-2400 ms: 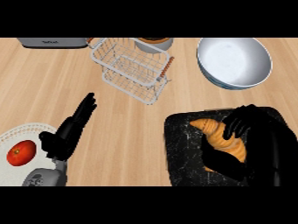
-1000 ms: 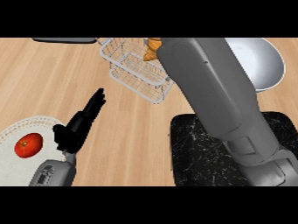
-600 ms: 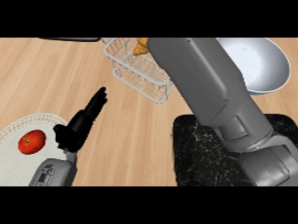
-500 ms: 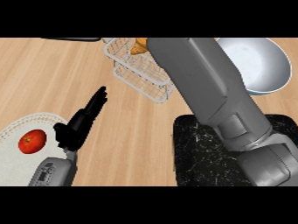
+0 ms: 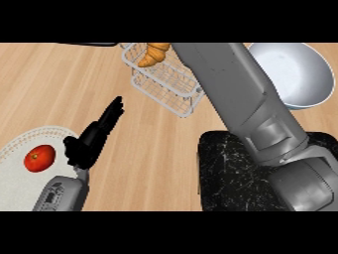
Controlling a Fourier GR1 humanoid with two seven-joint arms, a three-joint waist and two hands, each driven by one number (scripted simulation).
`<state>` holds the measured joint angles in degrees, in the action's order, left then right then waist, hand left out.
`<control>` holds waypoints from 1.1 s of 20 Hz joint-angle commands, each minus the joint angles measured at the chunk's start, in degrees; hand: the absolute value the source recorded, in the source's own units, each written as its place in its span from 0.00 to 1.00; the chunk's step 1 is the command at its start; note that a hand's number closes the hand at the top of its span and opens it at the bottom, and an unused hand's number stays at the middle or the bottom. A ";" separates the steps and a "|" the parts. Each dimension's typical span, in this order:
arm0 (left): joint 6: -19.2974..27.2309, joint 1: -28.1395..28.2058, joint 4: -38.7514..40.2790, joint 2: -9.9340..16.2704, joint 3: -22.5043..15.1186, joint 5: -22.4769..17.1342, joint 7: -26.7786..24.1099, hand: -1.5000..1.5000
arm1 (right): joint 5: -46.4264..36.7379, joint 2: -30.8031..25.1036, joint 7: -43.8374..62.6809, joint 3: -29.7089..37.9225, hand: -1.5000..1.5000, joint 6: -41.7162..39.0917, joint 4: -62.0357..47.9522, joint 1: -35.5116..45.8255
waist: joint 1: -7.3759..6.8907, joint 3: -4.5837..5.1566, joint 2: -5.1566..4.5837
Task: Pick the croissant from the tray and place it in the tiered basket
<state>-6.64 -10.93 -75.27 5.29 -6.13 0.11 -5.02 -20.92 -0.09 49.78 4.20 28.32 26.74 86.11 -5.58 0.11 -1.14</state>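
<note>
The croissant (image 5: 154, 53) sits at the top of the wire basket (image 5: 165, 82), right at the far edge of the view, with its long side slanting from upper right down to lower left. The right hand is hidden past the grey arm (image 5: 248, 114), so I cannot tell what its fingers do; it should let go only once the croissant rests inside the wires. The left hand (image 5: 92, 139) waits by the plate (image 5: 7, 173) with fingers straight and together.
</note>
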 commanded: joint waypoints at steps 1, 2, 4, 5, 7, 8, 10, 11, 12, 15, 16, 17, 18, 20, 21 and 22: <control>0.61 0.94 -2.57 -1.09 -1.57 0.70 1.56 0.50 | 6.52 0.09 -1.13 1.40 0.00 5.46 -1.89 1.50 | 0.18 -0.03 0.22; -1.08 0.36 -2.57 0.75 0.70 -1.38 2.25 0.50 | 7.77 0.09 -3.37 0.40 0.00 7.75 -1.71 0.06 | 0.31 -0.02 0.28; 0.00 2.10 -2.60 0.73 0.01 0.31 0.84 0.50 | 8.07 0.09 -3.44 -1.46 0.00 10.99 -2.17 1.94 | 0.95 -0.01 0.47; -0.14 1.76 -0.93 -0.01 0.29 -0.22 0.11 0.50 | 8.56 0.09 -5.52 -2.69 0.00 12.84 -1.57 -0.01 | 1.56 -0.01 0.51; -1.54 3.37 -1.92 2.41 2.12 -1.48 0.06 0.50 | 3.04 0.09 -4.03 -3.80 0.00 18.14 -2.86 1.17 | 2.75 -0.01 0.79; 0.72 2.71 -3.51 -0.16 0.83 -1.10 3.52 0.50 | 0.05 -0.31 -1.58 -3.77 0.00 19.80 -4.24 3.57 | 3.58 -0.03 1.00; 0.17 4.38 -3.69 2.51 2.73 -1.14 1.49 0.50 | -3.85 -1.90 2.01 -5.97 0.00 24.00 -6.21 3.69 | 4.64 0.00 1.63; 1.68 3.02 -1.77 0.57 2.56 -0.89 1.88 0.50 | -4.55 -3.63 0.58 -5.81 0.00 25.83 -5.72 3.31 | 5.35 -0.01 1.39; 2.20 2.87 -1.17 -0.07 2.62 -0.76 0.90 0.50 | -6.83 -3.18 2.11 -7.43 0.00 27.95 -6.55 3.64 | 6.05 0.02 1.65; 0.91 6.11 -1.51 1.52 2.64 -0.49 -1.14 0.50 | -8.68 -6.66 2.08 -7.60 0.00 31.02 -4.79 0.75 | 6.93 -0.07 2.00; -0.09 5.99 -3.07 3.61 4.53 -1.99 0.66 0.50 | -8.46 -9.64 0.85 -6.84 0.00 31.03 -2.98 0.23 | 7.21 -0.14 2.26; 0.80 6.45 -1.41 2.70 4.96 -1.78 -1.81 0.50 | -8.92 -7.88 -0.09 -7.45 0.00 33.06 -0.87 -2.99 | 7.99 -0.13 2.33; 0.53 6.03 -3.76 2.29 3.70 -1.81 1.12 0.50 | -9.29 -8.18 2.12 -7.06 0.00 33.96 0.54 -0.57 | 7.90 -0.15 2.63; 1.47 8.28 -2.75 1.45 3.80 -1.37 -1.53 0.50 | -7.86 -11.08 -0.13 -5.93 0.00 31.76 6.32 -3.72 | 9.10 -0.20 2.92; -0.16 10.41 -3.42 3.53 4.55 -1.97 -1.67 0.50 | -8.67 -9.42 0.12 -6.65 0.00 34.00 7.96 -6.60 | 9.32 -0.22 3.23; 2.28 8.10 -3.47 1.82 4.83 -1.65 -0.53 0.50 | -7.88 -11.05 -0.04 -6.45 0.00 30.82 10.94 -7.69 | 10.46 -0.25 3.44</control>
<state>-5.43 -3.68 -78.16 7.33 -2.18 -1.31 -5.44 -28.78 -9.07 48.20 -2.26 56.36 30.61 82.58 2.94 -0.06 1.61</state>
